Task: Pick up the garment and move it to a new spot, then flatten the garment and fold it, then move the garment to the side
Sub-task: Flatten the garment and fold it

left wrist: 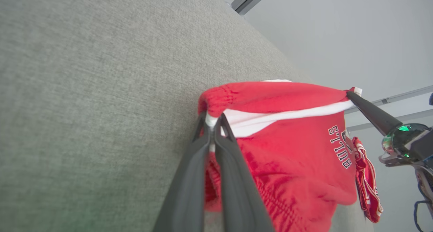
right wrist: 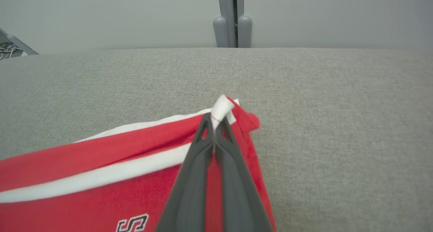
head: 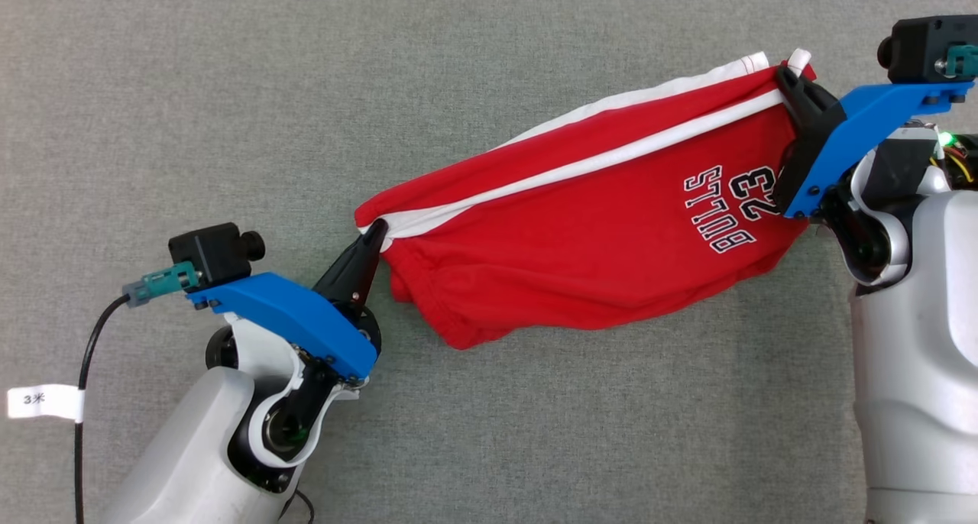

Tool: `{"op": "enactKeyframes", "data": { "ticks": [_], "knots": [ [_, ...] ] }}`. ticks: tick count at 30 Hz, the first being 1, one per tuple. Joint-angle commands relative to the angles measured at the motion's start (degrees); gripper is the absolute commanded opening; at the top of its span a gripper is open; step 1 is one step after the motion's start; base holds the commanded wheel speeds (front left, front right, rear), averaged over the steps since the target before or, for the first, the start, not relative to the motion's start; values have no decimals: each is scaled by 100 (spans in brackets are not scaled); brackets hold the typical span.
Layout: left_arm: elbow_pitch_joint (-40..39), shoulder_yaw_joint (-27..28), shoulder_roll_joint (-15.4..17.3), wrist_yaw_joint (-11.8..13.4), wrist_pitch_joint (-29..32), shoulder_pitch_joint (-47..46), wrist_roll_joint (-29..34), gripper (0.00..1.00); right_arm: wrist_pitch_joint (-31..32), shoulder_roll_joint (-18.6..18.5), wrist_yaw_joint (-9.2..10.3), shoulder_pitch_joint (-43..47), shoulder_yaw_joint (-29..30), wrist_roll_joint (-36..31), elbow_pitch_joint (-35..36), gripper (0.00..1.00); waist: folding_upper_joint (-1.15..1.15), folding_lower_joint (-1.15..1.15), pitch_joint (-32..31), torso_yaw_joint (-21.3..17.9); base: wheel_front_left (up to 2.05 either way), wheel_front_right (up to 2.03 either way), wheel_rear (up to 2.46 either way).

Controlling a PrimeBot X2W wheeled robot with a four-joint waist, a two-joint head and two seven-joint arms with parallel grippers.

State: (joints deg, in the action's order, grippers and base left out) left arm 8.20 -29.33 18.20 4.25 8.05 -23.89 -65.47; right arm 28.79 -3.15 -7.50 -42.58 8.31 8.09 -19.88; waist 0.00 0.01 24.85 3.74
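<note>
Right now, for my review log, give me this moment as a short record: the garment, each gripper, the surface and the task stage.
garment: garment, red with white stripes, printed BULLS 23, stretched between the two grippers
left gripper: left gripper shut on the white-trimmed corner at the garment's left end
right gripper: right gripper shut on the white-trimmed corner at its right end
hang: middle sags below the held edge; contact with the surface cannot be told
surface: grey cloth surface
stage: held by both ends, already folded in half
</note>
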Motion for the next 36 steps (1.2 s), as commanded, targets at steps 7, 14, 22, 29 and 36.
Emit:
{"op": "enactKeyframes", "data": {
  "ticks": [7, 14, 22, 29, 36],
  "knots": [
    [240, -83, -100, -132, -70, -215, 87, 100, -371, -13, -1, -295, 1, 17, -443, 100, 0, -1, -22, -67, 0, 0, 0],
    [333, -22, -155, -332, -607, 71, 215, 100, -509, -151, -1, -92, -151, 203, -603, 100, 0, -1, -381, -38, 0, 0, 0],
    [634, 61, -42, -760, -1674, 345, 675, 100, -564, -544, -1, 296, -395, 364, -545, 100, 0, -1, -694, 9, 0, 0, 0],
    [1120, 158, 54, -683, -2299, 56, 1879, 100, -612, -795, -1, 477, -462, 347, -677, 100, 0, -1, -674, 74, 0, 0, 0],
    [687, 1190, -414, -676, -2326, 238, 3532, 100, -643, -855, -1, 272, -404, 433, -950, 100, 0, -1, -387, 190, 0, 0, 0]
  ]
}}
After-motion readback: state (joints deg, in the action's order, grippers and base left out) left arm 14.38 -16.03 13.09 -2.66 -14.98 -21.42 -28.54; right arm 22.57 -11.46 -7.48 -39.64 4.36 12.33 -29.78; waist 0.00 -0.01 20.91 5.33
